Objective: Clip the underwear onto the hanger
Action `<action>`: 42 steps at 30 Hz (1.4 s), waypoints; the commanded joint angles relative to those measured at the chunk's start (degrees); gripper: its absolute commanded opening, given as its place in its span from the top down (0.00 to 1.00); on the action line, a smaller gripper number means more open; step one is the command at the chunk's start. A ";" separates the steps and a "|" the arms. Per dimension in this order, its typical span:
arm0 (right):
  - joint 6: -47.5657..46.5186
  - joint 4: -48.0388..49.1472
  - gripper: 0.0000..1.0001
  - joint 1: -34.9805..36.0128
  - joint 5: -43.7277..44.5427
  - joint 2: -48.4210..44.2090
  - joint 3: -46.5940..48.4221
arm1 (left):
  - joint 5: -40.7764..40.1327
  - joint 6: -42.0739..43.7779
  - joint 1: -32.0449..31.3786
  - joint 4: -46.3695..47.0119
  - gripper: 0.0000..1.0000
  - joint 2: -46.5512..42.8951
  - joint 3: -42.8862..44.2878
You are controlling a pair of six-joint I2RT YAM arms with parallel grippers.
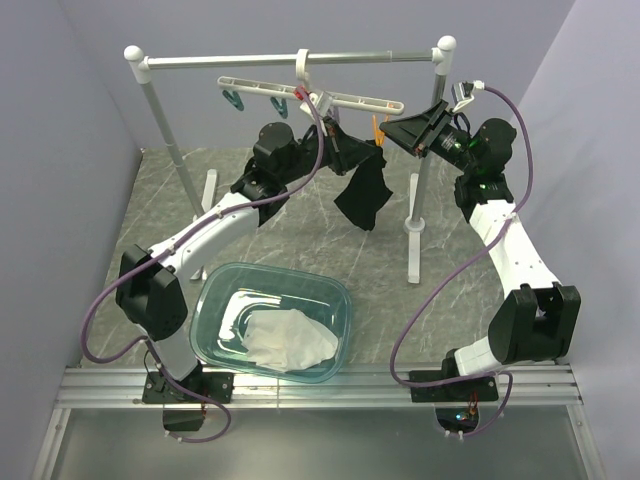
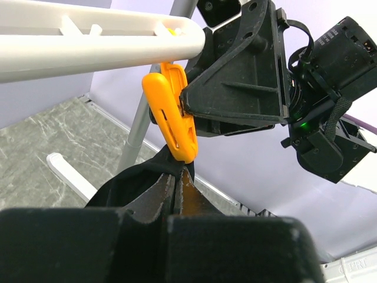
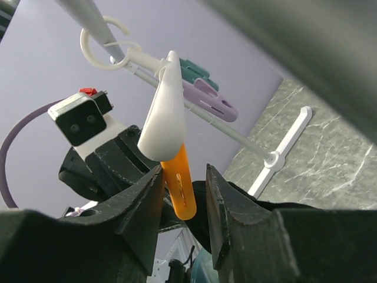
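Drooping soft black underwear [image 1: 362, 200] beneath glossy orange peg [image 2: 171, 115]

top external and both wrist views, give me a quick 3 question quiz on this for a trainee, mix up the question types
1. True or false: the left claw is shut on the underwear.
2. Pick one: which peg stands between the fingers of the right claw? A teal, B purple, C orange.
3. Short answer: what lies in the teal bin at the near edge of the table?

Key
1. True: black fabric comes out from between its closed fingers.
2. C, the orange peg.
3. The white cloth.
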 commanded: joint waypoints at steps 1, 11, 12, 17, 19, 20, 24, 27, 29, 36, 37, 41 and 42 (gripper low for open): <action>0.44 2.21 0.58 -0.15 -1.13 -0.32 1.75 | 0.70 -0.65 0.23 3.47 1.00 -0.17 2.91; -2.37 -0.95 0.44 -0.50 0.27 -0.93 2.10 | 0.44 0.85 0.67 0.66 0.66 -0.70 2.47; -2.90 -1.22 0.43 -0.50 0.28 -0.84 2.28 | 0.43 1.37 0.76 0.23 0.61 -1.05 2.21; -4.57 -3.32 0.40 -0.67 0.54 -0.75 2.63 | 0.79 3.57 0.76 -1.54 0.51 -3.41 -0.77; -5.80 -4.12 0.36 -0.85 0.54 -0.84 2.54 | 1.22 4.89 0.76 -1.80 0.43 -4.30 -1.92; -6.33 -4.99 0.36 -0.94 0.54 -1.02 2.45 | 1.05 5.50 0.76 -2.23 0.40 -4.74 -3.23; -9.92 -8.24 0.31 -1.55 0.36 -1.54 2.45 | 0.17 8.75 0.76 -3.64 0.28 -8.86 -7.54; -13.34 -11.58 0.31 -1.90 0.71 -2.25 2.45 | -0.97 11.12 0.76 -4.00 0.22 -12.47 -12.20; -14.94 -13.69 0.30 -2.17 0.89 -2.86 2.10 | -1.76 11.83 0.76 -4.17 0.18 -14.92 -15.53; -18.46 -15.81 0.30 -2.69 1.42 -4.97 -1.14 | -5.35 14.56 0.76 -5.58 0.13 -21.26 -23.28; -18.55 -15.81 0.30 -2.78 1.42 -5.49 -1.50 | -5.80 14.91 0.84 -6.10 0.13 -22.13 -23.98; -20.12 -15.63 0.31 -2.96 0.98 -7.17 -3.34 | -8.00 17.71 0.76 -5.93 0.15 -27.66 -29.25; -21.09 -15.55 0.32 -2.96 0.63 -7.52 -4.04 | -8.44 18.16 0.76 -6.02 0.16 -28.55 -30.22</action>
